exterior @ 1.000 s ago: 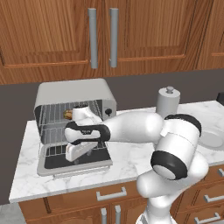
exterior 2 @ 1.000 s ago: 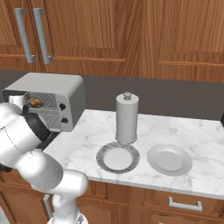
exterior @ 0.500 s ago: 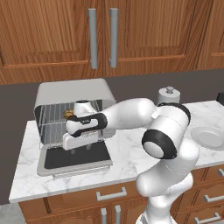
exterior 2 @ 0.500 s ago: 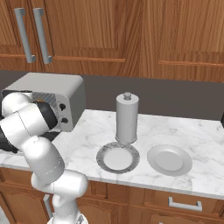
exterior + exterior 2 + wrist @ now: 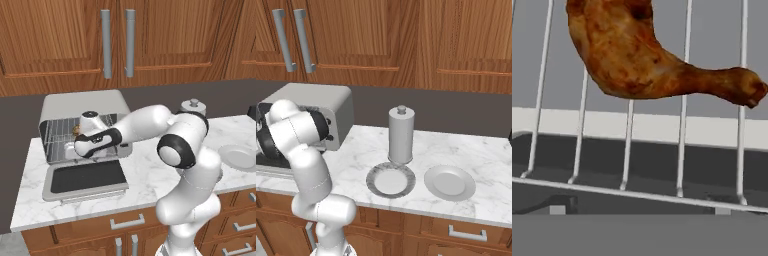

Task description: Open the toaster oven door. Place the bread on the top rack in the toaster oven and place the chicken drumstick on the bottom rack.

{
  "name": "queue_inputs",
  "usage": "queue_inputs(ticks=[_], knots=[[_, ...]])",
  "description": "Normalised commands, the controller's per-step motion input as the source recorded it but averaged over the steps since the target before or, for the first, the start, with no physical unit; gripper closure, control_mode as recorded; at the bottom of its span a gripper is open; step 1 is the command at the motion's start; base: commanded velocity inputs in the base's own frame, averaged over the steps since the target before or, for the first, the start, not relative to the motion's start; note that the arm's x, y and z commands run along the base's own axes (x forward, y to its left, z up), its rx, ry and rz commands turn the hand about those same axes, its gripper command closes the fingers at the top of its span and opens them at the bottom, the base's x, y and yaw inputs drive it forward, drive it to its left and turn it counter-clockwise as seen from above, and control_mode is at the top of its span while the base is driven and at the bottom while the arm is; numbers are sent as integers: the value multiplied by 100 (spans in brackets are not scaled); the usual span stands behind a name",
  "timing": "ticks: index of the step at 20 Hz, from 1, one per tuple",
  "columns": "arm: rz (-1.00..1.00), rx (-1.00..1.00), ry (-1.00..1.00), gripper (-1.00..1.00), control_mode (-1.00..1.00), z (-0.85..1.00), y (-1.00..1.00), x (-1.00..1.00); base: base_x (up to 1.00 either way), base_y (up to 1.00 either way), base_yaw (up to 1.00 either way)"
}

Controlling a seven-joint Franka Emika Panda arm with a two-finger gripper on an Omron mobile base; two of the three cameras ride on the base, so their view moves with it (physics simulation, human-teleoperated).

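Note:
The toaster oven stands at the counter's left with its door folded down flat. My gripper reaches into the oven's mouth, at the level of the lower rack, and seems open. In the hand view the chicken drumstick lies free on the rack's wires, ahead of the hand and not held. I cannot tell from that view which rack it is. A small brown piece sits at the upper rack's height, too small to name as the bread.
To the right of the oven stand a paper-towel roll and two grey plates on the marble counter. Wooden cabinets hang above. The open door sticks out toward the counter's front edge.
The hand has risen from just above the open door and pushed deeper into the oven's mouth. The arm has stretched forward.

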Motion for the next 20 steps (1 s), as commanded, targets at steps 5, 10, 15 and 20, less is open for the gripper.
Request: queue_inputs(ticks=[5, 10, 15, 20], knots=[[-28, 0, -12, -100, -100, 0, 31, 51, 0, 0, 0], [-21, 0, -10, -100, -100, 1, 4, 32, 0, 0, 0], [-15, 0, -9, -100, -100, 0, 4, -3, 0, 0, 0], [-8, 5, 0, -100, -100, 16, -4, -97, 0, 0, 0]])
